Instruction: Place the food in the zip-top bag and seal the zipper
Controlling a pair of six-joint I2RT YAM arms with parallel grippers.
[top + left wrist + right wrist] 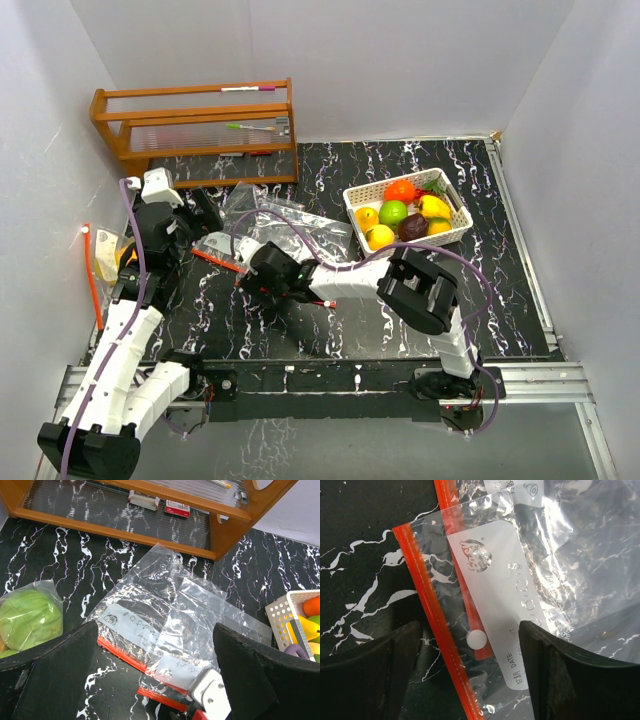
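The food, glossy orange, yellow, green and dark toy fruits, lies in a white basket at the right; its edge also shows in the left wrist view. Two clear zip-top bags with orange zippers lie overlapping mid-table. My right gripper is open low over the nearer bag, its jaws either side of the orange zipper, its gripper holding nothing. My left gripper hangs open above the bags, its gripper empty.
A wooden rack with markers stands at the back left, just beyond the bags. A bagged green item lies at the table's left edge. White walls close in on three sides. The right arm's elbow is raised near the basket.
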